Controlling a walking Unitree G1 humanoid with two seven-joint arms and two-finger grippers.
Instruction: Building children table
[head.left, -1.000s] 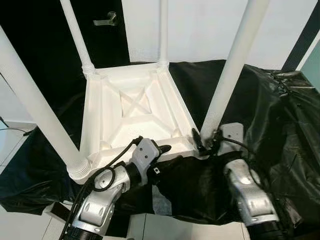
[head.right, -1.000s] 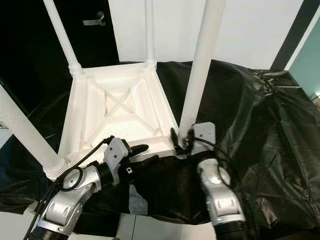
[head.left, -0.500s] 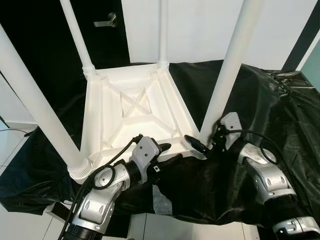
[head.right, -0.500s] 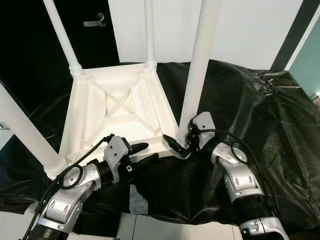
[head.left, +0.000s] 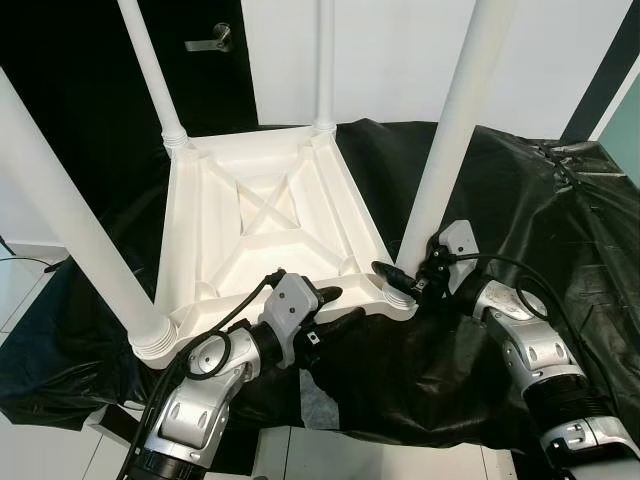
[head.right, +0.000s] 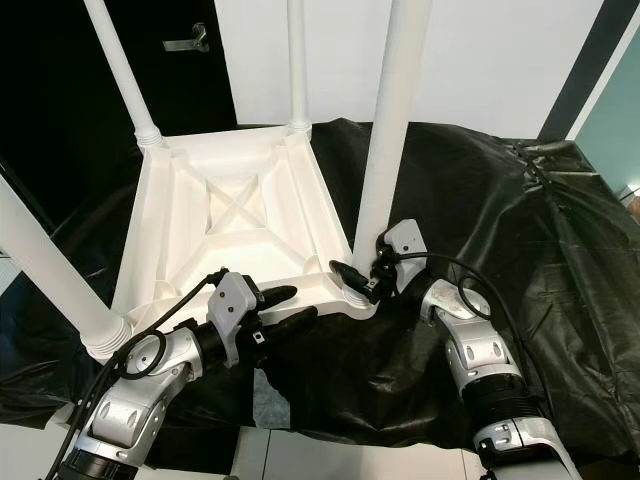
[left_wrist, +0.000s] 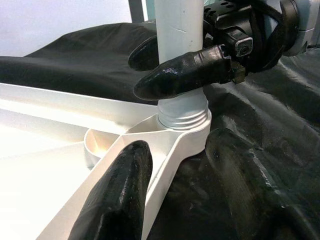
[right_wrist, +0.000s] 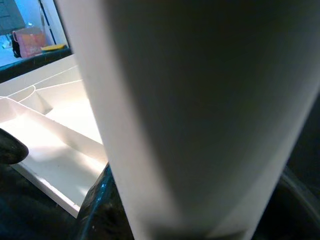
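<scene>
A white children's table (head.left: 270, 215) lies upside down on a black sheet, all its legs pointing up. The near right leg (head.left: 450, 140) stands in its corner socket. My right gripper (head.left: 400, 280) is shut on that leg just above the socket, one finger (left_wrist: 185, 72) in front of the leg (left_wrist: 177, 25) and one behind. The leg (right_wrist: 200, 100) looms close in the right wrist view. My left gripper (head.left: 335, 305) is open at the table's near rim, left of that corner. Its fingers (left_wrist: 117, 195) straddle the rim.
The black plastic sheet (head.left: 540, 200) spreads crumpled to the right and toward me. The thick near left leg (head.left: 70, 220) rises close to my left arm. A dark door with a handle (head.left: 210, 38) and a white wall stand behind. Pale floor (head.left: 30, 290) lies left.
My right forearm has swung out to the right and its wrist has turned around the leg's base, fingers still on the leg. The left gripper has stayed at the rim.
</scene>
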